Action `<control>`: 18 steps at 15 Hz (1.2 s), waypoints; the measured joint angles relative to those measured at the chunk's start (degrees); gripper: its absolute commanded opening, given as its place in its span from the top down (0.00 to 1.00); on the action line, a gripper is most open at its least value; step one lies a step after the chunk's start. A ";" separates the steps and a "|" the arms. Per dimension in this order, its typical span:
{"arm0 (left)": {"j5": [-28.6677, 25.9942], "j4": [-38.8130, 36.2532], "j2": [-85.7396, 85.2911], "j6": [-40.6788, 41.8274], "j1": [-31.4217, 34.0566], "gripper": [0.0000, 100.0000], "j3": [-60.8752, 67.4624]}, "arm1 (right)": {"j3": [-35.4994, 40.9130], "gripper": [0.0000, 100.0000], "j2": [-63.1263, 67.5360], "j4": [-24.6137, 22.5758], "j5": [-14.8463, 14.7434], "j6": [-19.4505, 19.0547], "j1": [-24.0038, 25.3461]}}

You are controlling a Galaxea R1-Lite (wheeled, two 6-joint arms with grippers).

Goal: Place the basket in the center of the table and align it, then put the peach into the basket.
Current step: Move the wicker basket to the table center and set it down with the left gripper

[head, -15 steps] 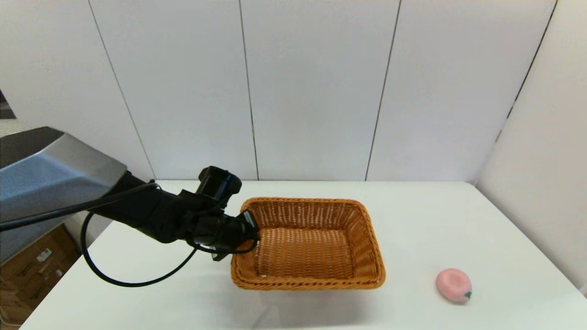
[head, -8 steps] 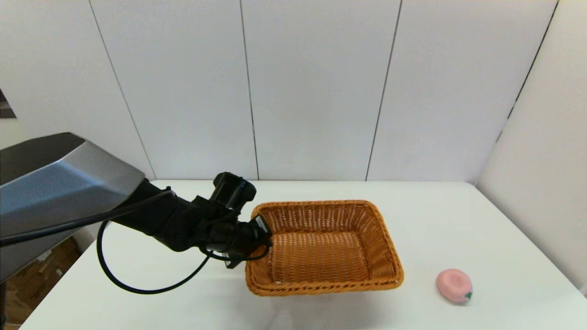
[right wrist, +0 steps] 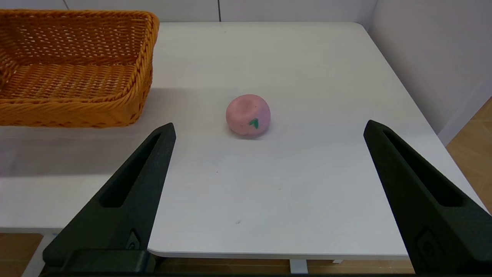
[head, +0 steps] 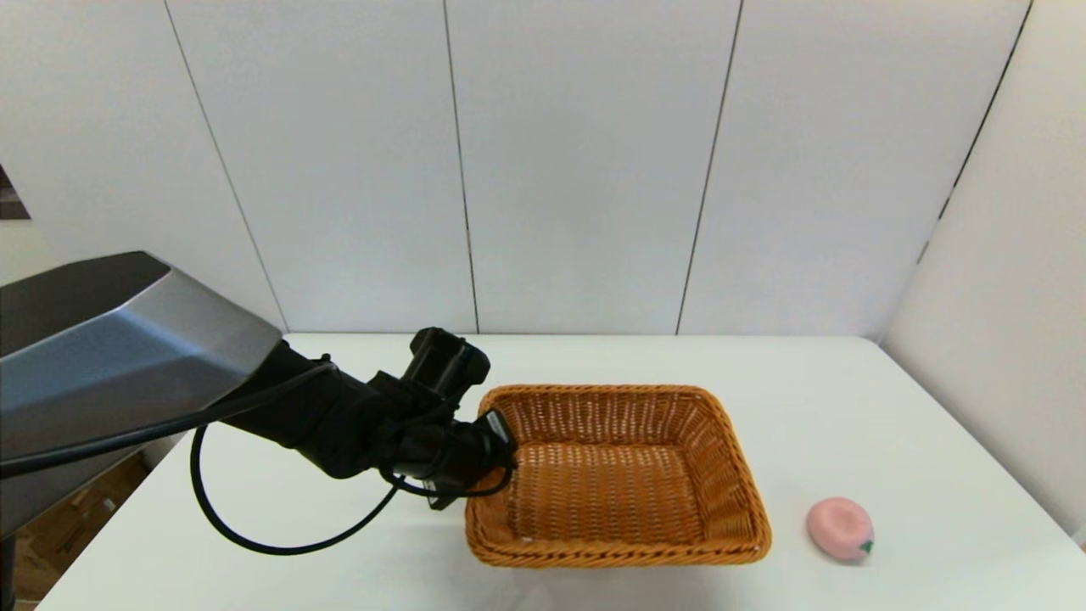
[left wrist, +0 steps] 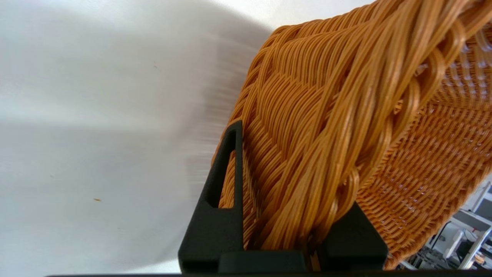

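The orange-brown wicker basket (head: 615,556) sits near the middle of the white table (head: 848,407), long side toward me. My left gripper (head: 496,437) is shut on the basket's left rim; in the left wrist view its black fingers (left wrist: 230,184) pinch the braided edge of the basket (left wrist: 326,96). The pink peach (head: 840,528) lies on the table to the right of the basket, apart from it. In the right wrist view my right gripper (right wrist: 269,126) hangs open near the table's front edge, facing the peach (right wrist: 248,114), with the basket (right wrist: 142,65) off to one side.
White wall panels close off the back and right side of the table. The table's rounded front-right corner (right wrist: 403,246) lies close under the right gripper. Cardboard boxes (head: 51,526) stand on the floor at the left. A black cable (head: 254,535) loops under the left arm.
My left gripper has carried the basket to the right and a little toward the near edge, closing the gap to the peach. The peach has not moved.
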 measured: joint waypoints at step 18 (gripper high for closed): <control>2.45 -0.83 0.69 -1.02 -0.96 0.00 0.17 | 0.04 0.00 0.00 0.02 0.07 0.05 -0.02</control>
